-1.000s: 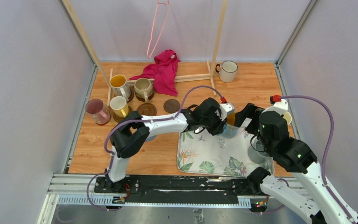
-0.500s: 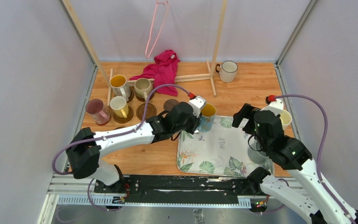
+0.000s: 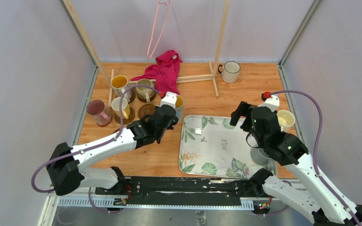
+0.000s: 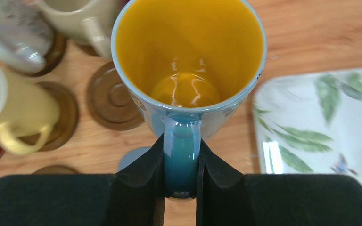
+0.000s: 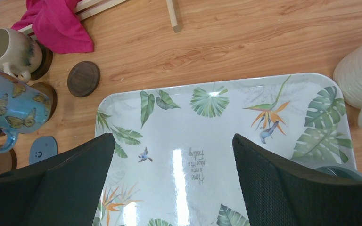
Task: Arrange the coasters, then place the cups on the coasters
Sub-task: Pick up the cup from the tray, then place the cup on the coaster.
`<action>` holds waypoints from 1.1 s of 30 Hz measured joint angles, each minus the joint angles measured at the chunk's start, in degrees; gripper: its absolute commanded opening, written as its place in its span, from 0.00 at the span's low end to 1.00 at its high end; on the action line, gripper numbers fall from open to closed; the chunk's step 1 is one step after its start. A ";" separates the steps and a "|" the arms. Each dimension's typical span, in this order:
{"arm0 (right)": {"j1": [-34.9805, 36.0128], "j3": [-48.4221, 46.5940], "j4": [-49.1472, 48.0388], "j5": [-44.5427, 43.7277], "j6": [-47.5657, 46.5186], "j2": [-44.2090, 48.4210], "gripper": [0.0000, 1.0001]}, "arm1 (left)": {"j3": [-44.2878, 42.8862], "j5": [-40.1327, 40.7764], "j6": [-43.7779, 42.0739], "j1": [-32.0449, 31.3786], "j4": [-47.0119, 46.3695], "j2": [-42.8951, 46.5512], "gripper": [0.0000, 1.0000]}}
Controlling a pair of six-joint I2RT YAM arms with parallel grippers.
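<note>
at the left a pink mug [image 3: 96, 112], a grey mug [image 3: 120, 85] with an orange inside and a beige mug [image 3: 144, 89] crowd together. a pale yellow mug [image 3: 120, 107] stands among them on a brown coaster [image 4: 68, 115], and a bare coaster [image 3: 147, 111] lies just beside. the left claw [image 4: 181, 162] pinches the handle of a blue butterfly mug [image 4: 188, 56], glossy yellow inside. the mug is upright, just left of the tray [image 3: 217, 150], with a grey-blue coaster [image 5: 43, 149] lying under the claw. the right claw [image 5: 173, 141] hangs wide open over the leaf-patterned tray. a cream mug [image 3: 285, 120] stands just beside the tray's right edge. the tabletop [image 3: 250, 89] is orange wood between pale walls [image 3: 28, 70]. a red cloth [image 3: 162, 70] and a white mug [image 3: 230, 71] sit at the back, with bare wood between them and the tray.
</note>
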State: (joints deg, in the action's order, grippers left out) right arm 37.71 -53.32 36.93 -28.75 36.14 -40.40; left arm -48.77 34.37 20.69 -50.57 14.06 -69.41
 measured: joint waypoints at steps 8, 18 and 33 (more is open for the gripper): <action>0.00 0.28 -1.01 1.62 -0.17 -0.68 1.00 | 2.60 6.01 3.28 7.78 2.23 1.42 0.00; 0.00 0.33 -1.36 2.78 -0.26 -0.57 1.00 | 2.78 7.19 5.55 11.65 0.76 -0.61 0.00; 0.00 0.52 -1.38 3.82 -0.31 -1.77 1.00 | 5.31 6.14 7.10 15.65 -5.38 -5.11 0.00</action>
State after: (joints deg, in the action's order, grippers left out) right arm 37.71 -52.80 35.55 -24.93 35.83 -42.17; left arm -43.46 40.51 27.79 -34.92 8.69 -74.52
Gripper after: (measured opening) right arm 0.999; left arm 0.243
